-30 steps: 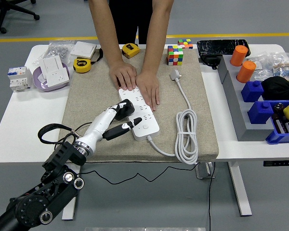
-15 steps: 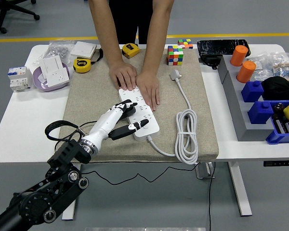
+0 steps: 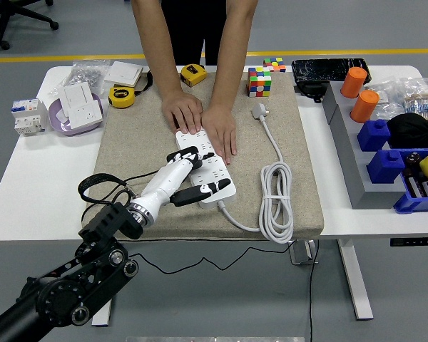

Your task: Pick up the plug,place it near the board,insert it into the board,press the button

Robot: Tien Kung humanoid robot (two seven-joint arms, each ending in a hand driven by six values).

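A white power strip point(image 3: 215, 173) lies slanted on the beige mat point(image 3: 128, 149). A person at the far side presses both hands point(image 3: 200, 121) flat on its far end. My left hand point(image 3: 189, 169) reaches in from the lower left over the strip's near half. Its fingers point(image 3: 184, 161) curl over a black plug point(image 3: 187, 152) that sits on the strip's sockets. The thumb point(image 3: 208, 189) stretches out over the strip's near end, by the button point(image 3: 217, 189). A black cable point(image 3: 100, 183) loops behind my wrist. How deep the plug sits is hidden by my fingers.
The strip's white cord point(image 3: 274, 196) coils on the mat's right side, its plug point(image 3: 260, 111) near a colour cube point(image 3: 259, 81). Tape measures point(image 3: 121, 96), a purple bowl with switches point(image 3: 75, 110) and a breaker point(image 3: 27, 116) are at the left. Grey tray point(image 3: 349, 157), blue bins and orange cylinders stand at the right.
My left hand has slid right across the strip. The thumb now reaches the strip's near end. The person's hands have stayed put.
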